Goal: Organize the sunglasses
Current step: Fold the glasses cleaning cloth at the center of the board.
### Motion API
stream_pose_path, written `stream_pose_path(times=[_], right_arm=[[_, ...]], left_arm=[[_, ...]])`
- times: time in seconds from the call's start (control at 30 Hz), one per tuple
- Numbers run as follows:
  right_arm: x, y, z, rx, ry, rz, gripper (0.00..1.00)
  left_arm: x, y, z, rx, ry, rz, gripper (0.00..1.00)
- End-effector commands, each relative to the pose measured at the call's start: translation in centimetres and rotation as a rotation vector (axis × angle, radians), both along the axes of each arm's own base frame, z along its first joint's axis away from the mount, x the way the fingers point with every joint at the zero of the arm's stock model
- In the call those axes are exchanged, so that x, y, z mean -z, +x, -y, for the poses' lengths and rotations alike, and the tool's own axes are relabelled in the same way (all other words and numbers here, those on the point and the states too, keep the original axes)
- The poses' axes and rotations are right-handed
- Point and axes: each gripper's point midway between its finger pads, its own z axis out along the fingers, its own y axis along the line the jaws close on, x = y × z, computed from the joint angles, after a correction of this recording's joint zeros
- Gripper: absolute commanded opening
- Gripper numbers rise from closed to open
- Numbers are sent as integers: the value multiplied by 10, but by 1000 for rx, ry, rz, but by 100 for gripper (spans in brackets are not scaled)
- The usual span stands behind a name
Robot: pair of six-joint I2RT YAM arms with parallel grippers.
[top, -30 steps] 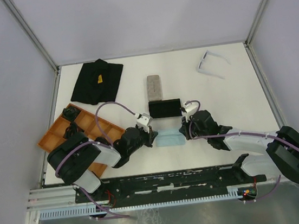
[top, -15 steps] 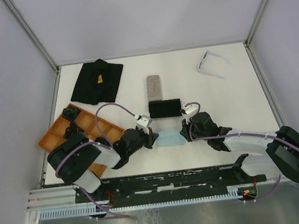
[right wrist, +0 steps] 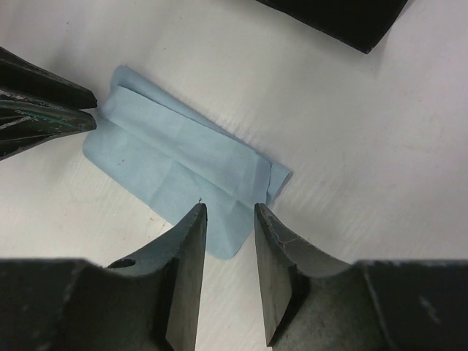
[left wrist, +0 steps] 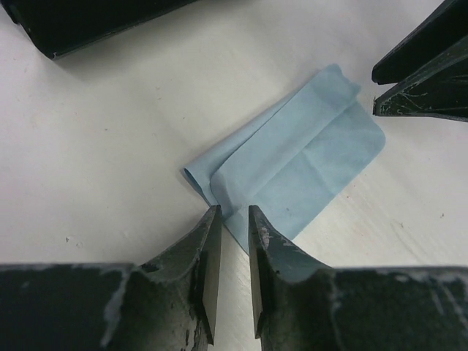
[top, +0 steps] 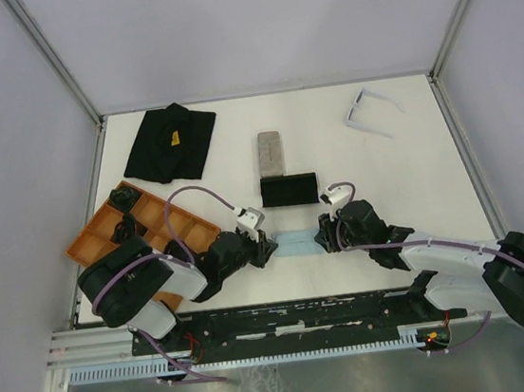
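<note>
The pale-framed sunglasses (top: 371, 113) lie open at the table's far right, well away from both arms. A folded light blue cloth (top: 296, 242) (left wrist: 292, 161) (right wrist: 175, 161) lies flat on the table between the grippers. My left gripper (top: 268, 249) (left wrist: 234, 219) sits at the cloth's left end, its jaws a narrow gap apart with bare table between them. At the right end my right gripper (top: 323, 236) (right wrist: 229, 212) stands open a little wider, its tips just over the cloth's edge. Neither holds anything.
A black oblong case (top: 288, 190) (left wrist: 88, 22) (right wrist: 344, 18) lies just beyond the cloth, a grey case (top: 271, 153) behind it. A black cloth (top: 170, 142) is at the far left. An orange compartment tray (top: 104, 236) holding something dark sits by the left arm.
Both grippers have opened and let go of the blue cloth, drawing back a little toward the near edge. The cloth now lies flat as a narrower folded strip.
</note>
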Motion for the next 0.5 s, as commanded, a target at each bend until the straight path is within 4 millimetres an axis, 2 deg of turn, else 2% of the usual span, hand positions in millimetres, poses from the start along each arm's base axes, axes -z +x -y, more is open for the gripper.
stream_pose_path(times=[0.0,0.13,0.23,0.37,0.43,0.47], right_arm=[[-7,-8,0,11,44,-14,42],[-14,-15,2,30,83,-31,43],[-20,-14,10,95,94,-29,44],[-38,8,30,286,53,-2,44],[-38,13,39,339,-18,-26,42],[-40,18,37,337,-35,-42,41]], left_arm=[[-24,0,4,-22,-88,24,30],[-27,-7,-2,-24,-92,23,33],[-33,-7,-5,-34,-99,26,34],[-40,8,-8,-131,-98,20,45],[-43,16,-6,-162,-85,10,46],[-44,19,-6,-179,-85,5,46]])
